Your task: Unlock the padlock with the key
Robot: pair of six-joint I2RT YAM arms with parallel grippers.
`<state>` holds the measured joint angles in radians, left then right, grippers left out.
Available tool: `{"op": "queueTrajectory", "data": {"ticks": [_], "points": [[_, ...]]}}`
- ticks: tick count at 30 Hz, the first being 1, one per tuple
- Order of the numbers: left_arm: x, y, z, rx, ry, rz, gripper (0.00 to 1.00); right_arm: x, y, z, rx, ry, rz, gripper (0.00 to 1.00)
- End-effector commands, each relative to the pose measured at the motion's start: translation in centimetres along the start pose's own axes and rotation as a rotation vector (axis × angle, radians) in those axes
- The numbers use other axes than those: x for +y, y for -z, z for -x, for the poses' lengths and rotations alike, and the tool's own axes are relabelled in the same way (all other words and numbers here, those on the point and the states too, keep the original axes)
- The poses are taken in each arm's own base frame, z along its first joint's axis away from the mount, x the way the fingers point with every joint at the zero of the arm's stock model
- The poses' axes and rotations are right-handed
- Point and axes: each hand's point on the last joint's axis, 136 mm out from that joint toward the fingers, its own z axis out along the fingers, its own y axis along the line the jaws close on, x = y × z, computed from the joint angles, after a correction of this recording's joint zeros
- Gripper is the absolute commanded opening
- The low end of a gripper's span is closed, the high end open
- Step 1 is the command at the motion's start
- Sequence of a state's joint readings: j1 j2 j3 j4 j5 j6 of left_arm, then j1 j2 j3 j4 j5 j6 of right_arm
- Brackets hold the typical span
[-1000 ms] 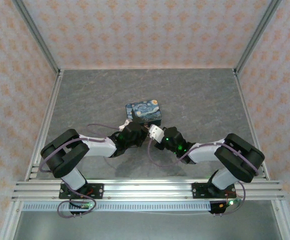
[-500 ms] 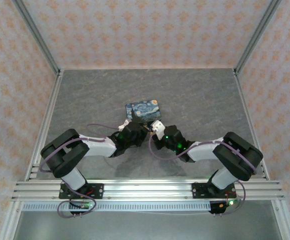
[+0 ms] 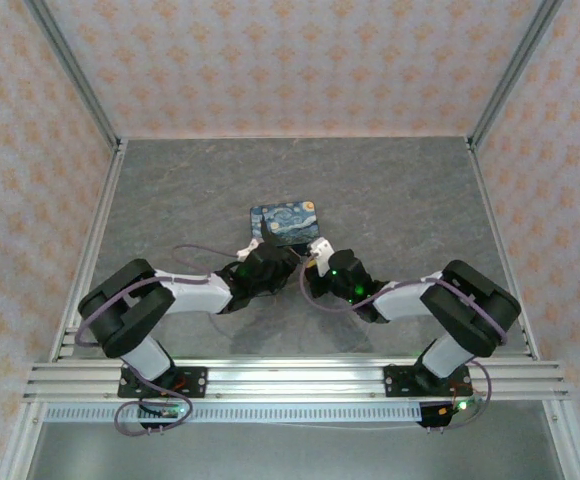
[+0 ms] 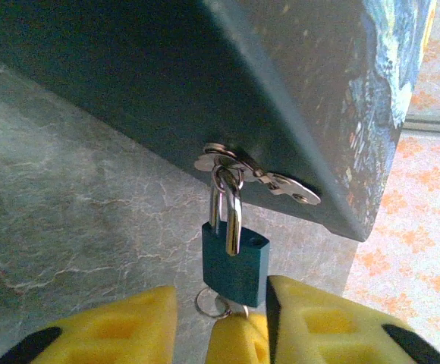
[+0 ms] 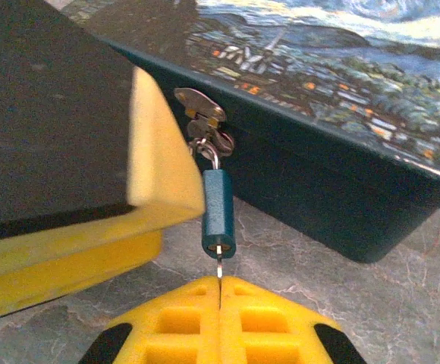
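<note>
Pinching one key (image 5: 218, 267) under one padlock (image 5: 218, 212), right jaws press together; left jaws gape apart.

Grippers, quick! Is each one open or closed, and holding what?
Left gripper: open, one finger on each side of the padlock.
Right gripper: closed on the key, whose tip meets the padlock's bottom.
</note>
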<state>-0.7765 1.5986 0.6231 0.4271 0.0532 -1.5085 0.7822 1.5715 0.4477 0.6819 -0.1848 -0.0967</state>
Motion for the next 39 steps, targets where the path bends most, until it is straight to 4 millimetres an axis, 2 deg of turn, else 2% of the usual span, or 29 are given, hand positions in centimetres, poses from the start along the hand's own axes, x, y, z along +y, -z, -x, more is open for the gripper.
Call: {"op": "queueTrajectory", "data": {"ticks": [1,7,10,16,21,23,27,30,35,39], "points": [[-0.8,1.2,0.6,-0.015,-0.046,0.007,0.40,0.0,-0.3,0.9,-0.029,-0.105,0.017,0.00],[-1.0,3.5,2.3,-0.060,-0.119,0.041,0.46,-0.2,0.0,1.0,-0.009,-0.225,0.069,0.00],[-1.0,4.8,4.0,-0.094,-0.143,0.056,0.48,-0.7,0.1,0.7,0.025,-0.301,0.101,0.00],[-1.2,7.3,7.4,-0.159,-0.225,0.115,0.60,-1.8,-0.5,-0.5,0.094,-0.395,0.135,0.00],[-0.8,8.2,10.0,-0.186,-0.277,0.155,0.68,-2.8,-0.4,-0.5,0.087,-0.426,0.112,0.07],[-0.9,8.3,10.5,-0.174,-0.322,0.182,0.70,-3.0,-0.3,-0.3,0.084,-0.427,0.113,0.11],[-1.7,7.8,10.9,-0.130,-0.393,0.204,0.72,-3.2,0.3,0.4,0.073,-0.425,0.109,0.29],[-2.5,6.9,11.2,-0.096,-0.418,0.198,0.73,-3.3,1.0,1.2,0.061,-0.429,0.114,0.37],[-2.7,4.9,11.6,-0.030,-0.484,0.246,0.74,-3.4,2.0,4.6,-0.013,-0.541,0.214,0.50],[-2.3,2.8,11.5,0.016,-0.510,0.278,0.74,-2.3,1.2,6.6,-0.009,-0.599,0.320,0.53]]}}
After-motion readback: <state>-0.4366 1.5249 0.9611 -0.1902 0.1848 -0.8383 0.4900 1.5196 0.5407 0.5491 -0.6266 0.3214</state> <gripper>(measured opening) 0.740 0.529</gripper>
